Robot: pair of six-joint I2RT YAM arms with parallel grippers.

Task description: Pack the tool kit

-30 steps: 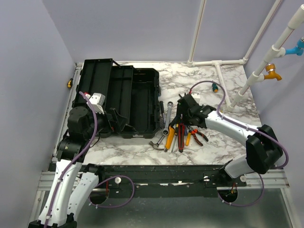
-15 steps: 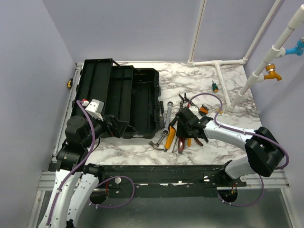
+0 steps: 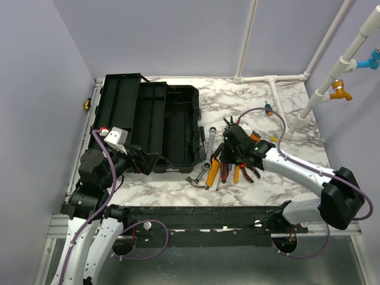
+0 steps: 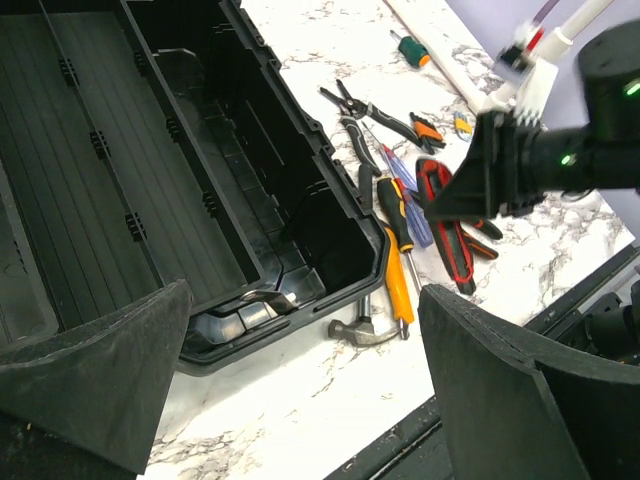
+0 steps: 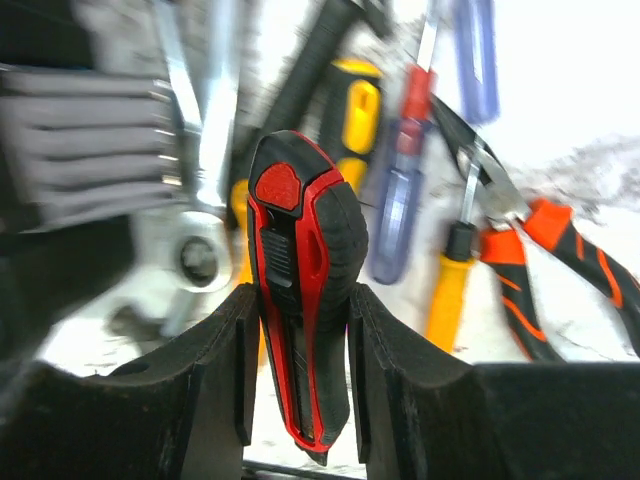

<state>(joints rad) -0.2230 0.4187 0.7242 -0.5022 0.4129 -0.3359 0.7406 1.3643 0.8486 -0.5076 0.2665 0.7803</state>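
Observation:
The black toolbox (image 3: 178, 98) lies open at the back left, its deep tub (image 4: 330, 215) bare inside. Hand tools lie in a heap to its right: a hammer (image 3: 195, 179), a yellow-handled screwdriver (image 3: 212, 172), wrenches (image 3: 208, 145) and orange pliers (image 3: 246, 172). My right gripper (image 3: 229, 155) is just above this heap. Its fingers (image 5: 215, 370) press both sides of a red-and-black utility knife (image 5: 305, 260), which is held up above the tools. My left gripper (image 3: 148, 160) hangs wide open over the toolbox's near corner, holding nothing (image 4: 305, 300).
A small green-and-orange screwdriver (image 3: 268, 108) and dark needle-nose pliers (image 3: 228, 123) lie further back. White pipes (image 3: 279, 101) run along the back right of the marble table. The black front rail (image 3: 190, 217) borders the near edge.
My right gripper's jaws closed in on the red-and-black knife. The left arm barely moved, jaws still wide.

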